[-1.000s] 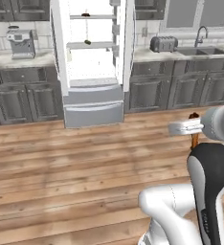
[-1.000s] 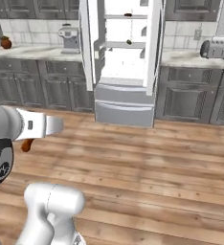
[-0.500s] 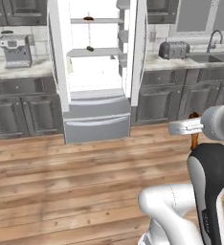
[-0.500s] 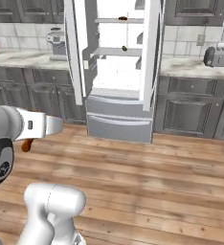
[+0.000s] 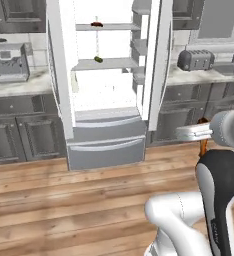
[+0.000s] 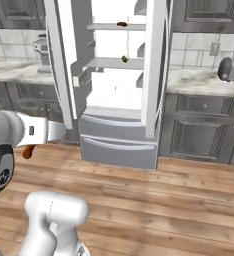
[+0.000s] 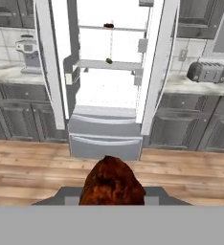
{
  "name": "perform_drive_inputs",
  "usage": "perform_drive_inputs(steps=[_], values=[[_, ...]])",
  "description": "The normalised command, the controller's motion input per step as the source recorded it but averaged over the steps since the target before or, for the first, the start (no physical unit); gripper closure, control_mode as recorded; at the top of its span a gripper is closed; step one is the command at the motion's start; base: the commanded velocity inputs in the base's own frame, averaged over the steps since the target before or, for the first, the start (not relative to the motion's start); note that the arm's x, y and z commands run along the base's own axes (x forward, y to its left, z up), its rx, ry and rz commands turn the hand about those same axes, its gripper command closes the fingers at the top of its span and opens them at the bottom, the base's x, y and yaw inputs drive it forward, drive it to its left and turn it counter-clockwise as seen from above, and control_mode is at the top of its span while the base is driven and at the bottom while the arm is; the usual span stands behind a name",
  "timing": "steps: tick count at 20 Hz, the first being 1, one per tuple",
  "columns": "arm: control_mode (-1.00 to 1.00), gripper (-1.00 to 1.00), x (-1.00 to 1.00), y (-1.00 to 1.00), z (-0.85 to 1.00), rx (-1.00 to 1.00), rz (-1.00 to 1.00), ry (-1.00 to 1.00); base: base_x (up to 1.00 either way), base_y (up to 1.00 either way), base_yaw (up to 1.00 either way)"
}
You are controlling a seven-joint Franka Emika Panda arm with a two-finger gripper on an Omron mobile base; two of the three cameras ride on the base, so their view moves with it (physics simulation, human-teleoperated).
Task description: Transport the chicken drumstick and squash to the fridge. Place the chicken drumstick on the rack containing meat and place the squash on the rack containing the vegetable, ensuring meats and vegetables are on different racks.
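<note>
The hand view is showing the pincer (image 7: 112, 198) pinching the chicken drumstick (image 7: 112, 184) close up, while the base views are catching just its tip beside the arm, facing the open fridge (image 5: 109, 80).

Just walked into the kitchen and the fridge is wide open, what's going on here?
The robot arm's gripper is shut on a chicken drumstick and faces the open fridge from across the wooden floor. Inside, a dark lump of meat sits on the upper shelf and a small green vegetable on the lower one.
</note>
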Motion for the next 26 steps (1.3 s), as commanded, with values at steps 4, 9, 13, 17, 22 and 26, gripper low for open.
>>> perform_drive_inputs(steps=[4,9,13,17,22,26], values=[[1.00,1.00,0.00,0.00,0.00,0.00,0.00,0.00,1.00,0.00,0.00],[1.00,1.00,0.00,0.00,0.00,0.00,0.00,0.00,1.00,0.04,0.00],[1.00,1.00,0.00,0.00,0.00,0.00,0.00,0.00,1.00,0.30,-0.02],[1.00,1.00,0.00,0.00,0.00,0.00,0.00,0.00,1.00,0.44,-0.04],[1.00,1.00,0.00,0.00,0.00,0.00,0.00,0.00,1.00,0.28,-0.02],[1.00,1.00,0.00,0.00,0.00,0.00,0.00,0.00,1.00,0.00,0.00]])
